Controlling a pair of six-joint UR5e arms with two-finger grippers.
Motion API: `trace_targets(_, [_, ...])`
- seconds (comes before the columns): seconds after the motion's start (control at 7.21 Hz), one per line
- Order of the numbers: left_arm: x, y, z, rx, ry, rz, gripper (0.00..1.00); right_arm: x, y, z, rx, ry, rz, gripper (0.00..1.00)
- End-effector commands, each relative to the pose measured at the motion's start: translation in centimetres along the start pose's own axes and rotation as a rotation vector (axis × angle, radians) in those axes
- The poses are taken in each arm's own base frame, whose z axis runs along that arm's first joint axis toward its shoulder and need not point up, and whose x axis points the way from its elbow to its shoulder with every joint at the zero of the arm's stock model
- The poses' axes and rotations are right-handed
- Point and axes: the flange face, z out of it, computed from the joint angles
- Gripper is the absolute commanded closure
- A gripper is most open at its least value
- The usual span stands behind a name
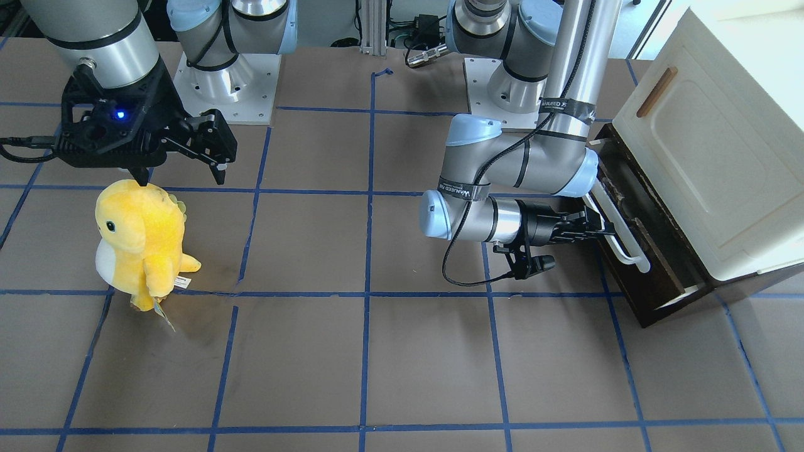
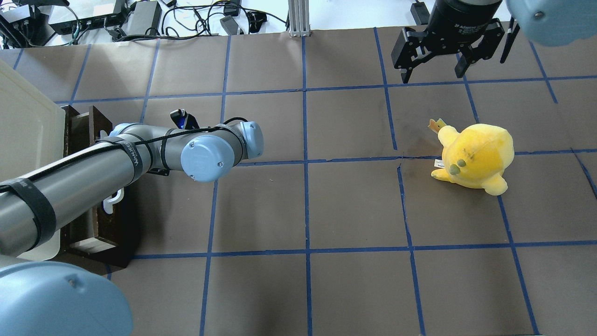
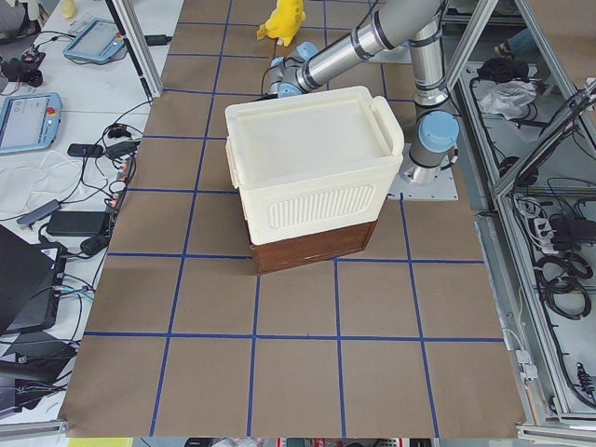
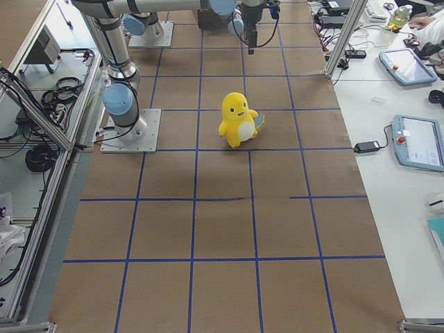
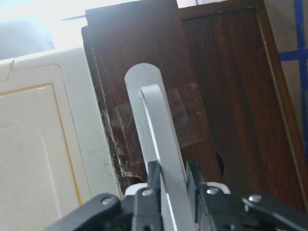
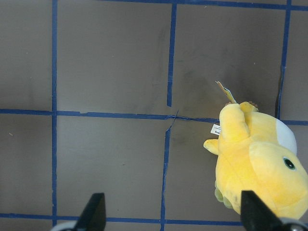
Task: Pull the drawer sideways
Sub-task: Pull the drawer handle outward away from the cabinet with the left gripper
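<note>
The drawer [image 1: 654, 296] has a dark brown front and a long white bar handle [image 1: 620, 237]. It sits at the bottom of a cream cabinet [image 1: 710, 163] and stands slightly out, with a pale side showing at its end. My left gripper [image 1: 602, 227] reaches sideways and is shut on the handle. In the left wrist view its fingers [image 5: 154, 179] clamp the white bar [image 5: 153, 130] against the brown front [image 5: 226, 82]. My right gripper [image 1: 180, 172] is open and empty, hovering above a yellow plush toy [image 1: 141, 242].
The plush [image 2: 475, 156] stands on the brown, blue-taped table, far from the drawer. The cabinet door has a small brown wooden handle [image 1: 656, 92]. My left forearm [image 2: 70, 177] lies across the drawer in the overhead view. Both arm bases [image 1: 226, 69] stand at the table's back.
</note>
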Motion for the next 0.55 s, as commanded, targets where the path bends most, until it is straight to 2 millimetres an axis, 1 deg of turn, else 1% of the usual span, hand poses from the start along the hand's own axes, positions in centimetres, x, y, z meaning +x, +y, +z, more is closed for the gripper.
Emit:
trace_targets(0.0, [0.1,0.1,-1.0,0.02,-0.001,-0.002,0.78,0.0,0.0,0.0,0.0,-0.001,0.0,0.0])
trace_targets(0.28, [0.0,0.1,-1.6,0.029,-0.002,-0.004,0.78,0.0,0.0,0.0,0.0,-0.001,0.0,0.0])
trace_targets(0.42, [0.2,0.2,-2.2,0.041,-0.004,-0.002,0.78,0.0,0.0,0.0,0.0,0.0,0.0,0.0])
